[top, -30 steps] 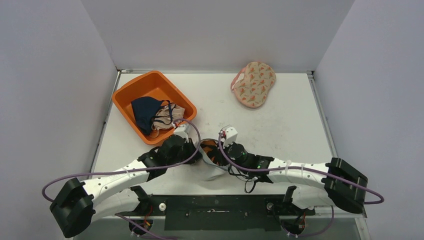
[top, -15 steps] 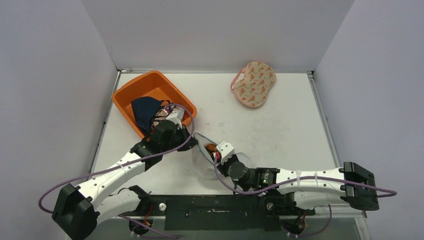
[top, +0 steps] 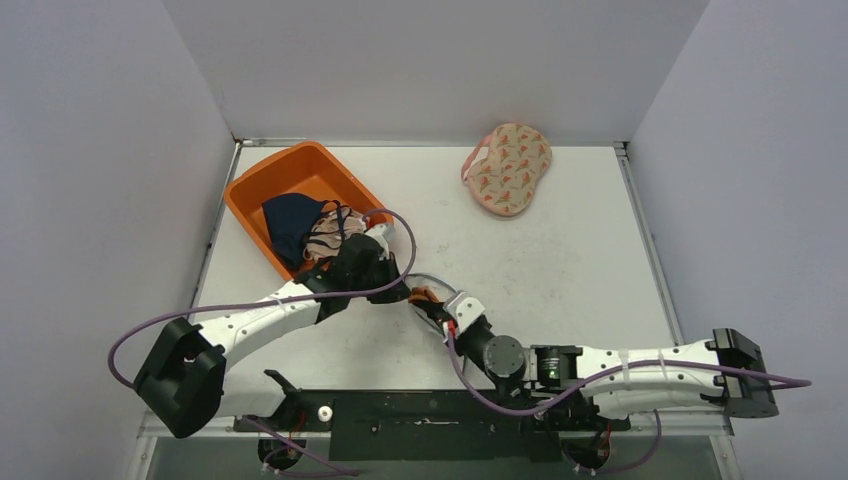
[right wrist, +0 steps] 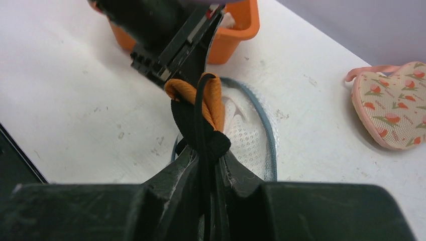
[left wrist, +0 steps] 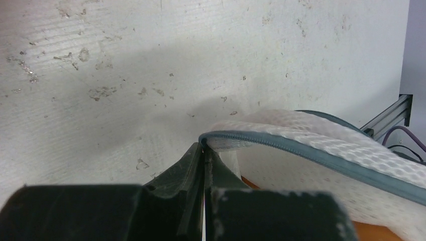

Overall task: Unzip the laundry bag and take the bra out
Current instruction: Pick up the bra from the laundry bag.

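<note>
From above, I am seeing the left gripper (top: pixel 398 293) and right gripper (top: pixel 436 306) meeting mid-table, just beside the orange tub (top: pixel 262 180). The laundry bag (top: pixel 430 281) is lying between them. On the left wrist, my fingers (left wrist: pixel 191 165) are pinching tight on the bag's grey zipper edge, with the mesh trailing off right over the table (left wrist: pixel 150 60). On the right wrist, the jaws are clamping tight on the orange-and-black bra (right wrist: pixel 211 100), which is bunching up over the bag's white mesh.
</note>
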Motion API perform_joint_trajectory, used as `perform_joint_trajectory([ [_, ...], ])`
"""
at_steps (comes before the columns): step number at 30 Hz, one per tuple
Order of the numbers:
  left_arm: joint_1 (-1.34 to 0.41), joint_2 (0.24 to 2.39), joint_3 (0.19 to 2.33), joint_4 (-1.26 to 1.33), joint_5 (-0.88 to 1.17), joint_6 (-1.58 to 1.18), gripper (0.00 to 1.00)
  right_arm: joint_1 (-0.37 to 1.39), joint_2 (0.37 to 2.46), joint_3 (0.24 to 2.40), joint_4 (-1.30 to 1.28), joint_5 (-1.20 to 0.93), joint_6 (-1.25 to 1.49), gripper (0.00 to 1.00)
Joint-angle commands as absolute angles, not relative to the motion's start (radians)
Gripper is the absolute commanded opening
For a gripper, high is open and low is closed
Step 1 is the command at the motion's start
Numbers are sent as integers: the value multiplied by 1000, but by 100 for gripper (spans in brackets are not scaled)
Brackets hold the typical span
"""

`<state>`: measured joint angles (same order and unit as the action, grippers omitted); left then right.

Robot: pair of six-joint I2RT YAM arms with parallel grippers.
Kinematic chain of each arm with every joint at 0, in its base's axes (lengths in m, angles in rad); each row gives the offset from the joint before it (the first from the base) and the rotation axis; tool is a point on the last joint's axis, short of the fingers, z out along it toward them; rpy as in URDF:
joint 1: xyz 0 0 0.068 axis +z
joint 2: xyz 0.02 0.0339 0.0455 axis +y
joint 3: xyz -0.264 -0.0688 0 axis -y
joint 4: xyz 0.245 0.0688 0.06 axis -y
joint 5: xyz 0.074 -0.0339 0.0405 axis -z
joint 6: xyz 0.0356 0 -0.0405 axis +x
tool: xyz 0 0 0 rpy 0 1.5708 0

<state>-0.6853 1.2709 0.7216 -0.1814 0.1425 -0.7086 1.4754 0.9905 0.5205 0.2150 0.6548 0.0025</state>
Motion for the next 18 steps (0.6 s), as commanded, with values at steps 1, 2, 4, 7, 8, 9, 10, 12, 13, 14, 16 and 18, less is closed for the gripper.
perform_joint_trajectory([
  [1, -714, 1289, 748, -129, 70, -695, 0, 1479, 880, 502, 379, 707, -2, 5],
  [2, -719, 1285, 738, -122, 55, -699, 0, 1473, 861, 497, 378, 716, 20, 5],
  [4, -726, 1274, 713, -93, 42, -714, 0, 1455, 832, 487, 367, 725, 67, 5],
  [7, -732, 1258, 690, -76, 29, -725, 0, 1408, 798, 466, 332, 709, 156, 5],
  [8, -733, 1252, 686, -74, 26, -726, 0, 1387, 783, 457, 316, 693, 187, 5],
  [9, -735, 1243, 681, -72, 22, -727, 0, 1361, 770, 444, 304, 669, 218, 5],
  [10, -736, 1231, 675, -67, 22, -728, 0, 1337, 756, 432, 288, 637, 244, 5],
  [12, -736, 1183, 666, -67, 21, -729, 19, 1291, 732, 408, 262, 575, 285, 5],
  [13, -736, 1155, 658, -67, 16, -729, 37, 1282, 721, 398, 253, 558, 296, 5],
  [14, -736, 1121, 652, -69, 9, -729, 53, 1277, 715, 391, 243, 554, 301, 5],
  [16, -732, 1051, 640, -74, -5, -732, 74, 1276, 705, 380, 230, 549, 302, 5],
  [18, -728, 987, 641, -93, -28, -721, 87, 1274, 703, 372, 223, 546, 300, 5],
])
